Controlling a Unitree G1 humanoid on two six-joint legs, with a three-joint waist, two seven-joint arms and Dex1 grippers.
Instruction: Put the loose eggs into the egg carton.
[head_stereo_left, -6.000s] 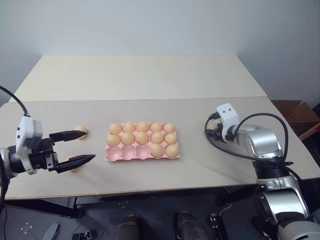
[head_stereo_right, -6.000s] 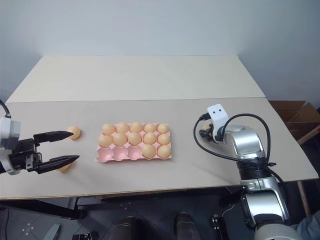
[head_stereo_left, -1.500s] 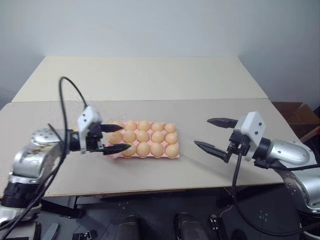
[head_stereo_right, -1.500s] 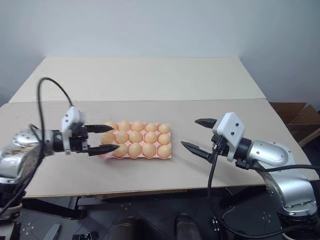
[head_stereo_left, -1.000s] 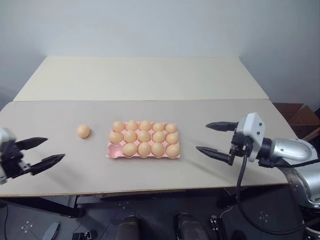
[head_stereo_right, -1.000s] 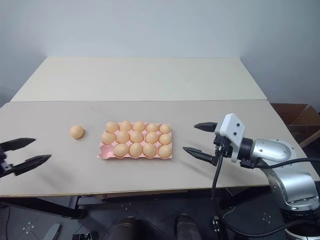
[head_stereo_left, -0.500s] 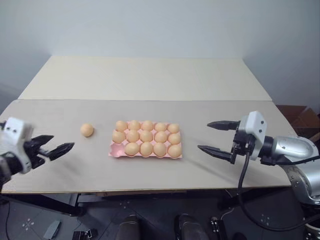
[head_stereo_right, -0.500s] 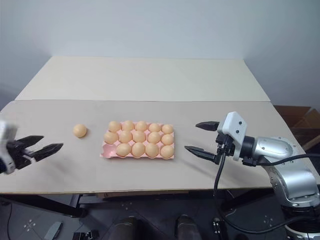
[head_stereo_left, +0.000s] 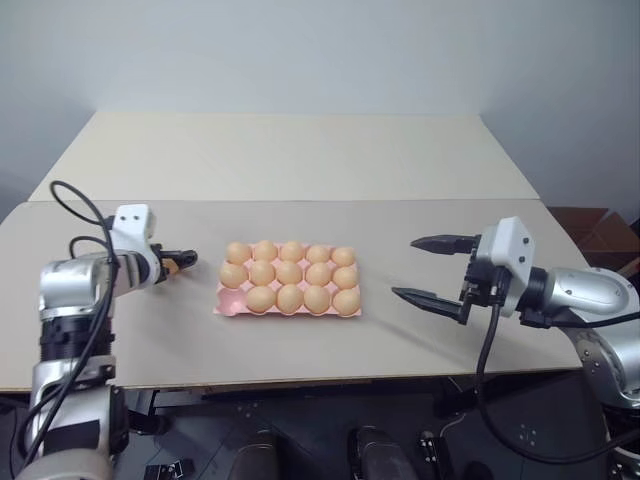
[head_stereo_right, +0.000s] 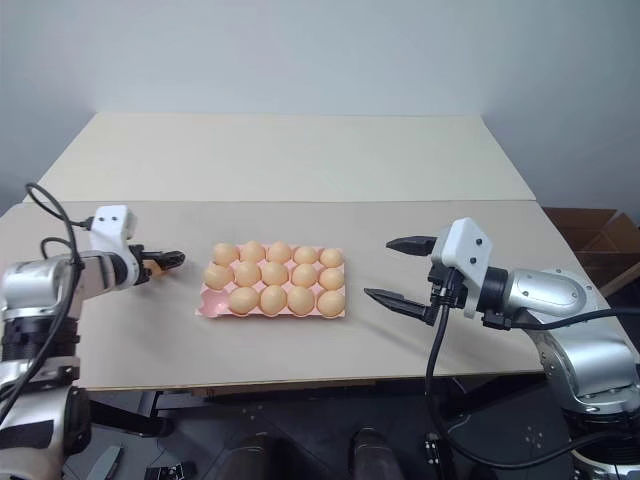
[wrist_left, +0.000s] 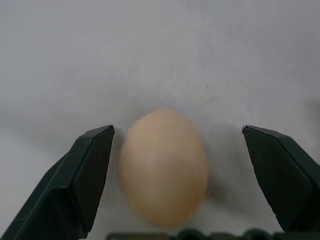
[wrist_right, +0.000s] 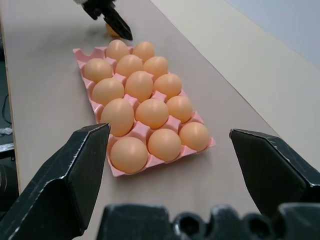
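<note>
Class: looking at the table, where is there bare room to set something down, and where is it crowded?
Free: the far table half behind the egg carton, and the strip between carton and right gripper. Crowded: left of the carton, where the left gripper straddles the loose egg.

Smooth matt egg (wrist_left: 164, 167); pink moulded carton (wrist_right: 145, 132) looks like plastic; matt beige table (head_stereo_left: 300, 160); glossy silver arm (head_stereo_left: 590, 290).

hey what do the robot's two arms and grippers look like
Both arms are silver-grey metal with black joints and a loose black cable looping along each. Each wrist carries a white boxy camera housing. The left gripper and the right gripper each have two black, tapered, pointed fingers.
</note>
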